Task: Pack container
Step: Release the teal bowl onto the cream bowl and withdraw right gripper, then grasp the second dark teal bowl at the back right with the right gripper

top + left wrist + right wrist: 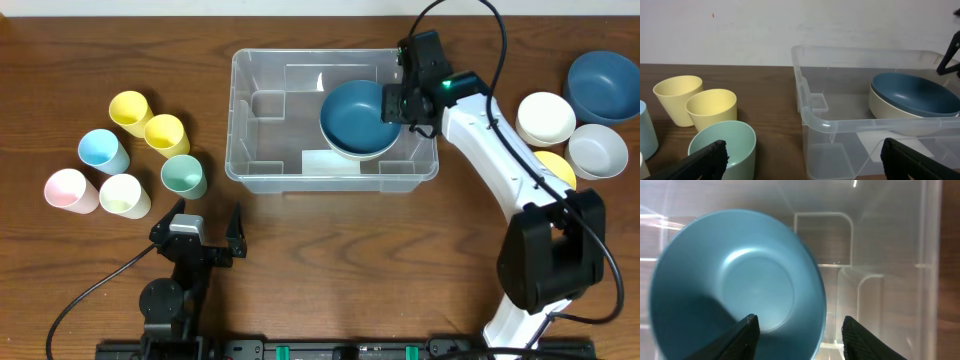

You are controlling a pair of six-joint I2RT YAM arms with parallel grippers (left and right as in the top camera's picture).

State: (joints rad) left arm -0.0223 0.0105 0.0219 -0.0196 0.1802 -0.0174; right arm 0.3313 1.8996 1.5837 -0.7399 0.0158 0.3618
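A: Where is the container?

B: The container stands on the wooden table, about mid-table and toward the far edge, with its long side running left to right. A white label shows at its base near the front wall.

A: Is anything in it?

B: 2 bowls are nested in its right half: a teal bowl sits inside a cream bowl.

A: And the right gripper?

B: The right gripper hangs over the container's right end, pointing down at the teal bowl. In the wrist view its 2 fingers stand apart, and the bowl's right rim lies below the gap between them. Neither finger looks pressed against the rim. The jaws are parted to a middling width and hold nothing.

A: The left gripper?

B: The left gripper is raised above the table, just in front of the container's front-left corner. It is spread wide with nothing between its fingers.

A: What else is on the table?

B: 6 cups stand upright in a cluster left of the container: 2 yellow cups, a light blue cup, a pink cup, a pale cream cup and a green cup. The green cup is nearest the container. To the right are 4 more bowls: a dark blue bowl, a white bowl, a grey bowl and a yellow bowl partly hidden under the right arm.
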